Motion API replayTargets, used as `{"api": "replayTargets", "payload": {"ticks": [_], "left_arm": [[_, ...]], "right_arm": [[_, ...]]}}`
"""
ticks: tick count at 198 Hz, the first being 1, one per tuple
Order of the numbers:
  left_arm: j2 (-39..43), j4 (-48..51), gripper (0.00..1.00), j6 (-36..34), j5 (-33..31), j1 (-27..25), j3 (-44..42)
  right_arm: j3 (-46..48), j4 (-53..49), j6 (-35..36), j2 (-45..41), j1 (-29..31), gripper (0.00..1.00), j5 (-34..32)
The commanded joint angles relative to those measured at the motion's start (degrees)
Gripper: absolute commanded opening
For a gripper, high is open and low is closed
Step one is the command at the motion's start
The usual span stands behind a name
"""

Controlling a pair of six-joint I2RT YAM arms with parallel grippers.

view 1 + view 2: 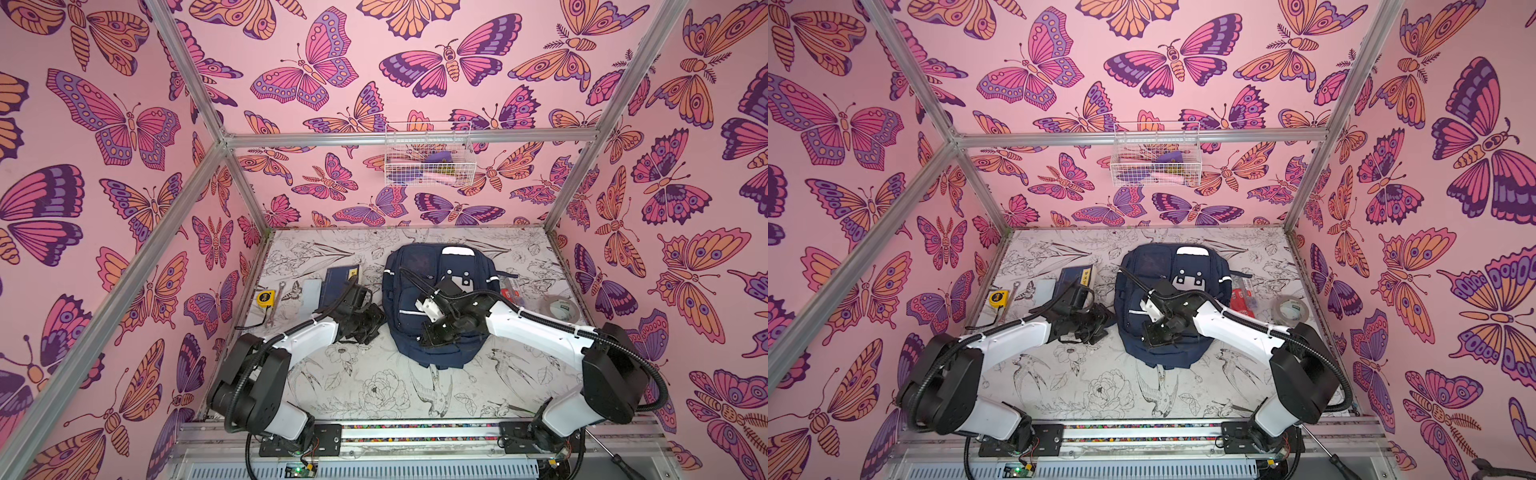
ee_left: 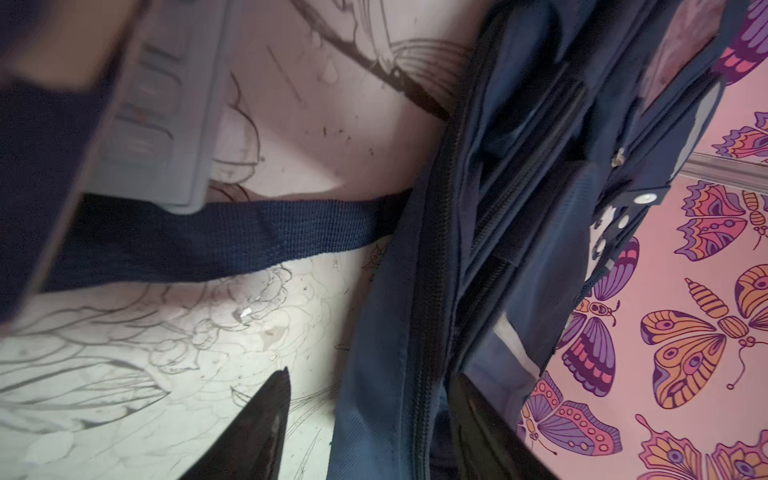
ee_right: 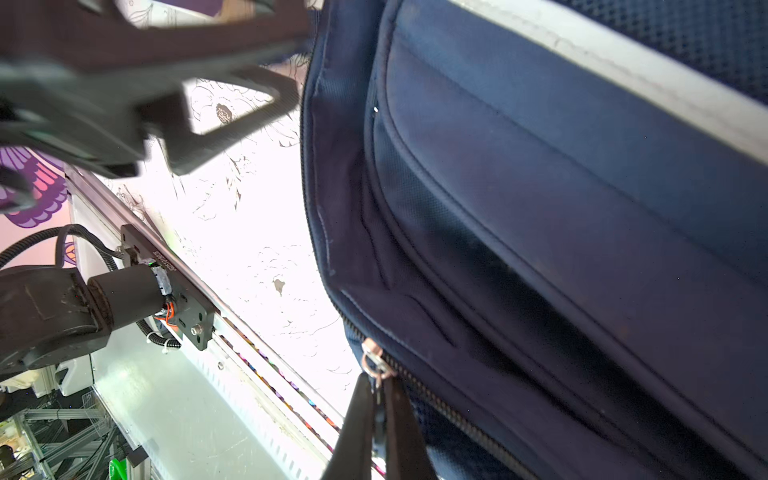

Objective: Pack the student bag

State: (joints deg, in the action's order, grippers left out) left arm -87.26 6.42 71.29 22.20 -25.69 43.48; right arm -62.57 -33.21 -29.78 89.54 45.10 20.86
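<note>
One backpack (image 1: pixel 440 299) lies on the flower-printed table (image 1: pixel 374 386) in a top view, just beside the left gripper (image 1: pixel 372 322) and under the right gripper (image 1: pixel 430 337). Butterfly walls (image 1: pixel 332 62); one wire basket (image 1: pixel 428 153), well beyond both, holds blurred items. Left wrist: fingers (image 2: pixel 257 428) apart, backpack edge between. Right wrist: fingers pinch one zip pull (image 3: pixel 374 360).

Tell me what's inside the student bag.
Nothing inside shows: navy fabric of the student bag covers its interior in every view. Right pincer is shut on a zipper pull.
</note>
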Motion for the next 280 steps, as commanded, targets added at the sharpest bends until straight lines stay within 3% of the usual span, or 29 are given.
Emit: {"api": "replayTargets", "payload": {"ticks": [1, 28, 49, 60, 90, 115, 148, 173, 224, 280], "left_arm": [[-2.9, -8.8, 0.56, 3.1, 4.9, -0.4, -0.2], [-6.5, -16.7, 0.42, 5.7, 8.1, -0.7, -0.2], [-6.2, -18.4, 0.20, 5.7, 8.0, -0.8, -0.7], [-5.5, -18.6, 0.00, 5.8, 7.8, -0.8, -1.3], [-3.0, -19.0, 0.00, 6.4, 6.3, -1.3, -3.0], [-0.6, -19.0, 0.00, 6.6, 3.8, -3.1, -3.7], [4.7, -20.2, 0.00, 7.7, 0.6, -4.3, -6.5], [10.4, -21.1, 0.00, 8.5, -1.5, -4.0, -10.6], [21.2, -18.5, 0.00, 10.1, -7.1, -3.9, -19.3], [18.7, -19.3, 0.00, 11.2, -7.1, -3.9, -18.0]], "right_arm": [[-0.6, 1.4, -0.5, -1.8, 0.2, 0.00, 1.2], [0.0, 1.7, -1.4, -1.6, 0.2, 0.00, 0.9], [0.5, 2.5, -2.5, -1.4, 0.2, 0.00, 0.5], [0.4, 2.9, -2.9, -1.2, 0.6, 0.00, 0.2], [-2.2, 5.3, -4.7, 3.2, 2.8, 0.00, -0.1], [-10.3, 6.4, -5.2, 9.7, 5.8, 0.00, -0.2], [-21.4, 6.0, -5.4, 18.4, 6.0, 0.00, -0.4], [-24.6, 6.8, -4.9, 21.2, 5.5, 0.00, 0.1], [-17.9, 6.1, -4.4, 15.1, 4.3, 0.00, -2.6], [-9.7, 7.5, -7.4, 8.7, 8.4, 0.00, -1.0]]}}
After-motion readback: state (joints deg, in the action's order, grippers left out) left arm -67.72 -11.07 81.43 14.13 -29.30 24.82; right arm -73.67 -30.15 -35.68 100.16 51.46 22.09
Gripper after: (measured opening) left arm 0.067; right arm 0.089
